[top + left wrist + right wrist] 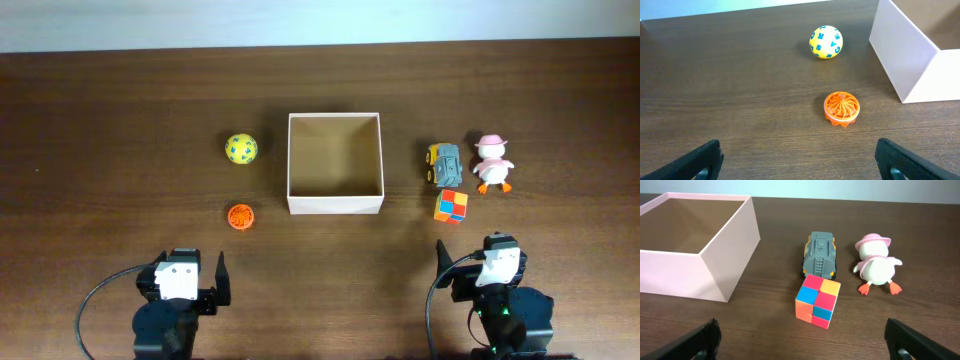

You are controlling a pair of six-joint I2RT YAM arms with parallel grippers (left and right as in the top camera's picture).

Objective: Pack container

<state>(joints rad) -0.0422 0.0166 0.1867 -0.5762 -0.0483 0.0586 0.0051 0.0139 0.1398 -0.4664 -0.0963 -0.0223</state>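
The container (335, 204), a square white-walled box with a tan floor, sits empty at the table's middle; it also shows in the left wrist view (905, 55) and the right wrist view (715, 265). Left of it lie a yellow ball with blue letters (240, 148) (826, 42) and an orange ridged disc (240, 216) (841, 107). Right of it lie a grey and yellow toy truck (443, 163) (820, 255), a multicoloured cube (451, 206) (818, 301) and a white duck with a pink hat (492, 163) (876, 266). My left gripper (208, 272) (800, 162) and right gripper (470, 260) (805, 340) are open and empty near the front edge.
The dark wooden table (120, 120) ends at a pale strip along the far edge (320, 20). Black cables loop beside both arm bases at the front.
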